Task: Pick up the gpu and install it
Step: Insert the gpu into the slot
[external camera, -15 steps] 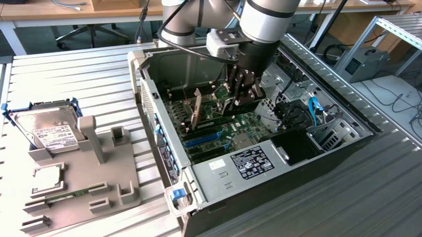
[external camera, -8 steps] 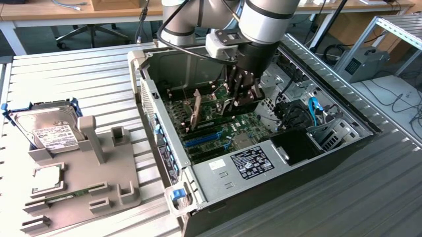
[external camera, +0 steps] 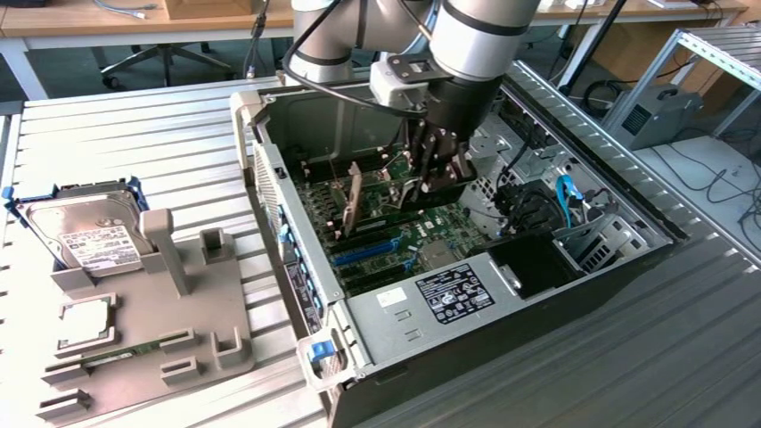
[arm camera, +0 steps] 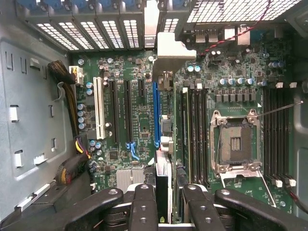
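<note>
The gpu [arm camera: 164,166] appears edge-on in the wrist view, running from between my fingers [arm camera: 143,204] to its silver end bracket [arm camera: 168,50] at the case's rear slot openings. My gripper [arm camera: 168,195] is shut on it, one finger on each side. The card hangs just beside the long blue slot [arm camera: 156,113] of the motherboard. In the exterior view my gripper [external camera: 426,189] reaches down into the open computer case [external camera: 356,357], and the gpu [external camera: 356,207] stands upright on the exterior view's left of the fingers, above the board.
An empty processor socket [arm camera: 236,142], memory slots and a cable bundle [arm camera: 72,108] surround the slot area. Outside the case, a grey fixture [external camera: 160,361] holds a hard drive [external camera: 89,236] and a memory stick [external camera: 119,355]. Grey drive cages [external camera: 535,263] fill the case's right end.
</note>
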Robot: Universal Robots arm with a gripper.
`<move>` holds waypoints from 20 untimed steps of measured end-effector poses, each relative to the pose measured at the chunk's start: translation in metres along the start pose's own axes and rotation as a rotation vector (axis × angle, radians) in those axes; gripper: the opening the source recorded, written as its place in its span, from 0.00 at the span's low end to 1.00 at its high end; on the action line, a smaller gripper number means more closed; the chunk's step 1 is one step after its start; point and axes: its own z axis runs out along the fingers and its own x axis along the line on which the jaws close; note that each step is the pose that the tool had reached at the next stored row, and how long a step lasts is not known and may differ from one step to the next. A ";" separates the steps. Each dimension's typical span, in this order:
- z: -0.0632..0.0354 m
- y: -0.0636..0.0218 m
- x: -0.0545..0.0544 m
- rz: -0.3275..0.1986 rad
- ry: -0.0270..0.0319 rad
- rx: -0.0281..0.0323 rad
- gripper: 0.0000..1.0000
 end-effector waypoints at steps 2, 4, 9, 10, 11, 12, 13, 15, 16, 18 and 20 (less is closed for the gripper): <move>0.0003 0.0002 0.000 0.000 -0.0001 0.0000 0.26; 0.0005 0.0004 0.000 0.000 0.0000 0.0000 0.26; 0.0048 0.0041 0.000 0.000 0.0000 0.0000 0.26; 0.0052 0.0043 0.000 0.000 0.0000 0.0000 0.26; 0.0056 0.0045 0.000 0.000 0.0000 0.0000 0.26; 0.0063 0.0047 0.001 0.000 0.0000 0.0000 0.26; 0.0076 0.0050 0.001 0.000 0.0000 0.0000 0.26; 0.0097 0.0098 0.001 0.000 -0.0001 0.0001 0.26; 0.0101 0.0109 0.002 0.000 0.0001 0.0000 0.26; 0.0117 0.0122 0.003 0.000 -0.0001 0.0000 0.26; 0.0126 0.0129 0.004 0.000 0.0000 0.0000 0.26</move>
